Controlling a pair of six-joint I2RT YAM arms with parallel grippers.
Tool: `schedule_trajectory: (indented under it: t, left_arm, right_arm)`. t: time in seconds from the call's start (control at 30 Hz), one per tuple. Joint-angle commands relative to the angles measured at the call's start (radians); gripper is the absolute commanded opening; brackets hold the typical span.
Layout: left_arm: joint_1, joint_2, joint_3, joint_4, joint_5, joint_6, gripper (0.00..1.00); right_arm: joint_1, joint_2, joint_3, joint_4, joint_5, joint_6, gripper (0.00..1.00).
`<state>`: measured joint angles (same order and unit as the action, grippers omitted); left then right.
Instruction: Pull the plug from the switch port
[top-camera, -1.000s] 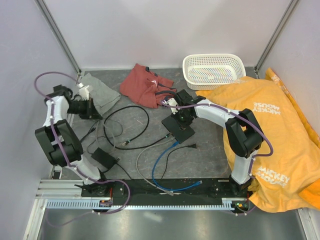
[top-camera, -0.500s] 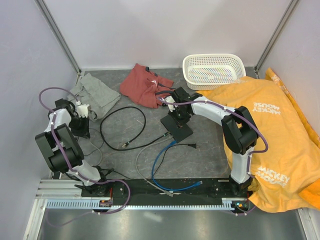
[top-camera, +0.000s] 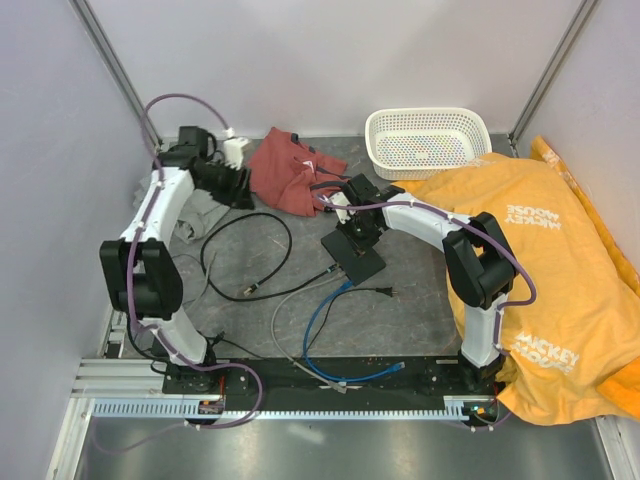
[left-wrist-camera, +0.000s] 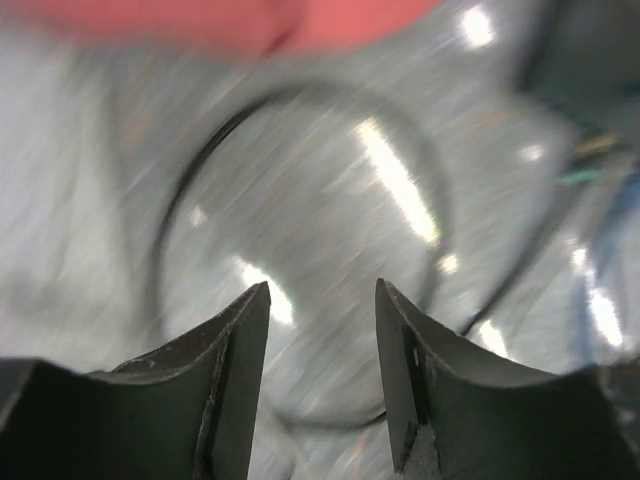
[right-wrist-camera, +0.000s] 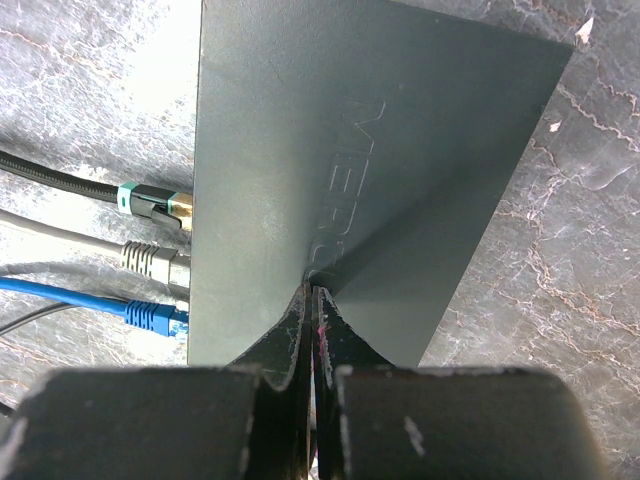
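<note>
Looking down on a grey marbled tabletop (top-camera: 420, 320), walled in by pale lilac panels (top-camera: 300, 60) and slanting metal corner posts (top-camera: 118, 70). Taking in a white perforated plastic basket (top-camera: 427, 140) at the far right, a big orange printed cloth (top-camera: 560, 260) draped over the right side, and a crumpled red cloth (top-camera: 285, 170) at the far middle.

Finding the flat matte black rectangular switch (right-wrist-camera: 400, 150) lying near the middle of the tabletop, just in front of the red cloth. Pinning it down with the right gripper (right-wrist-camera: 312, 300), with fingers pressed together and tips touching the switch's top face. Counting three plugs seated along one edge of the switch: a black braided cable (right-wrist-camera: 50, 172) ending in a green-and-gold plug (right-wrist-camera: 152, 200), a grey cable (right-wrist-camera: 60, 232), and a blue cable (right-wrist-camera: 60, 292).

Hovering the left gripper (left-wrist-camera: 322, 292) above the tabletop with fingers apart, gripping nothing; getting only a blurred view there.

Comparing with a second back: catching the left arm (top-camera: 165, 200) swung away from the low left edge and reaching now toward the far side, with its gripper just beside the red cloth. Seeing the right arm (top-camera: 430, 220) barely shifted, still on the switch, with the cables lying much as before.
</note>
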<state>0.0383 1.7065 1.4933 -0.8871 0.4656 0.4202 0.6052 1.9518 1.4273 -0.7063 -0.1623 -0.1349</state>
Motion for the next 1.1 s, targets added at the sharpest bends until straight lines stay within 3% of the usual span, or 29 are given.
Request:
schedule_trajectory:
  t: [0.0,0.1,0.23,0.57,0.8,0.93,1.07]
  left_arm:
    - [-0.103,0.094,0.095,0.008,0.388,-0.219,0.54]
    - [-0.142,0.123,-0.037,0.196,0.528,-0.391,0.54]
    - [-0.205,0.157,-0.158,0.371,0.533,-0.468,0.54]
    - [-0.331,0.243,-0.332,0.591,0.525,-0.606,0.55]
    - [-0.344,0.415,-0.179,0.567,0.427,-0.632,0.56]
    - [-0.350,0.557,0.053,0.553,0.436,-0.670,0.55]
    - [-0.393,0.645,0.243,0.487,0.403,-0.601,0.55]
  right_arm:
    - [0.011,0.047,-0.021,0.094,0.029,-0.017,0.00]
    - [0.013,0.033,-0.022,0.096,0.038,-0.031,0.00]
    - [0.013,0.009,-0.037,0.099,0.063,-0.048,0.00]
    - [-0.001,-0.027,-0.080,0.099,0.067,-0.037,0.00]
    - [-0.035,-0.039,-0.077,0.093,0.092,-0.042,0.00]
    - [-0.048,-0.077,-0.106,0.084,0.113,-0.065,0.00]
    - [-0.059,-0.114,-0.143,0.071,0.132,-0.080,0.00]
